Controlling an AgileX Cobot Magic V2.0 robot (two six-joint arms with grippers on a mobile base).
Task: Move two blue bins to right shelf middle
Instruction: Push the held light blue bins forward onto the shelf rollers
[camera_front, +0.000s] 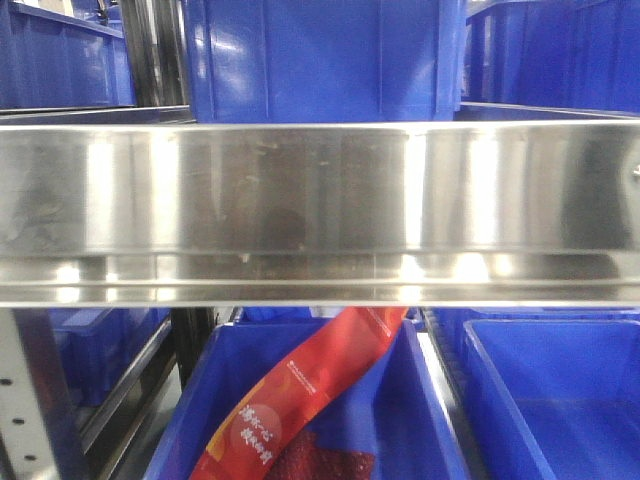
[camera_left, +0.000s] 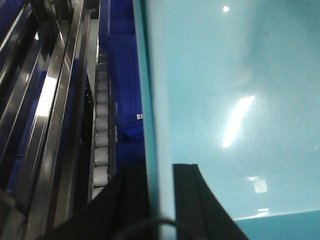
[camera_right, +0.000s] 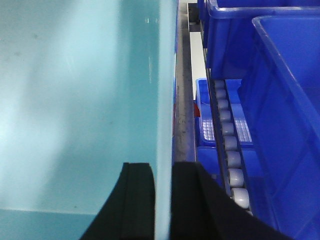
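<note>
While each pincer (camera_left: 161, 200) (camera_right: 162, 200) clamps it — one pale bin (camera_left: 240, 100) (camera_right: 75, 100).

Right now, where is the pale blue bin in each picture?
Front view: not in it; only dark blue bins, a red packet and a steel shelf beam.
Left wrist view: pale bin fills the right side, its wall between the left pincer fingers.
Right wrist view: fills the left side, wall in the right pincer.
Shared landmark: roller track, seen beside it in both wrist views.

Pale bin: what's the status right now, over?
Left pincer and right pincer each shut on the pale bin wall. Roller rails, dark blue bins close alongside.
</note>
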